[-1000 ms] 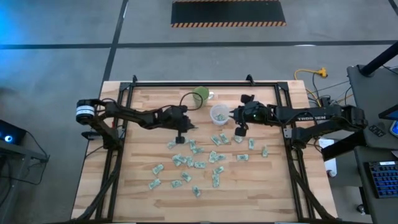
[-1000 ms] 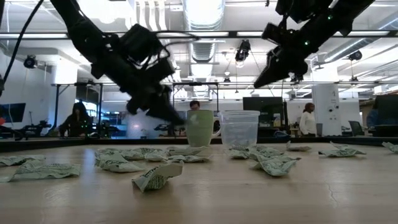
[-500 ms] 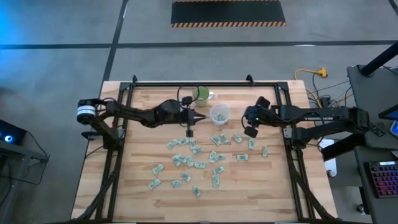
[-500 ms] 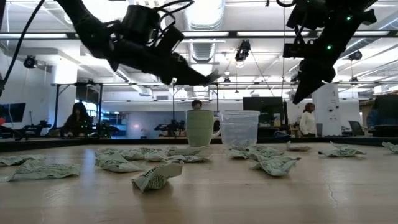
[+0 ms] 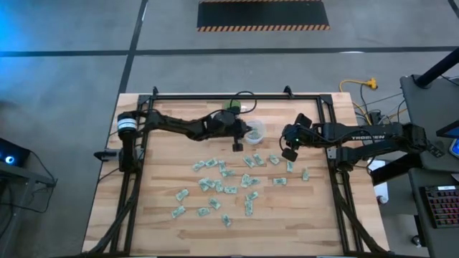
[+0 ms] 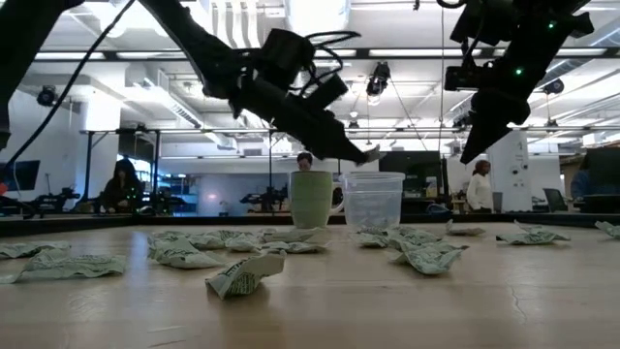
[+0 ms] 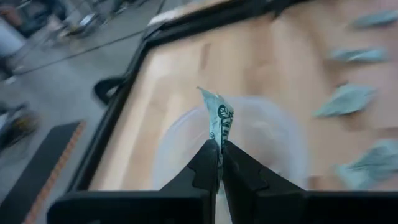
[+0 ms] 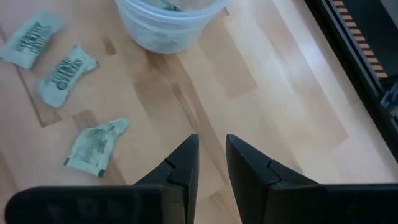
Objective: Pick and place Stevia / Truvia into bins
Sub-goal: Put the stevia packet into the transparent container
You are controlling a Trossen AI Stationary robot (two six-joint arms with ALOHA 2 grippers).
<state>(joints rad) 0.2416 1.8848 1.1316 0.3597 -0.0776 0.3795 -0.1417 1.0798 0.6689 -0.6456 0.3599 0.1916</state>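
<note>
A single sachet (image 7: 221,121) is being pinched between the pressed-together fingers of the left gripper (image 7: 220,152), and it is being held above the clear cup (image 5: 254,130), whose rim is showing just beneath it in the left wrist view. In the low view the left gripper (image 6: 360,155) is hanging over the cup (image 6: 374,199), just beside a green mug (image 6: 312,198).

For a clean drop, the sachet is best being centred over the cup's mouth and lowered close to the rim before the fingers are parted, since light paper may flutter aside or cling to a finger.

The right gripper (image 8: 211,163) is being held empty and slightly spread above bare bench (image 8: 273,106), near the cup. The remaining sachets (image 5: 222,188) are lying scattered across the middle of the bench, and at least one appears to be lying inside the cup already.
</note>
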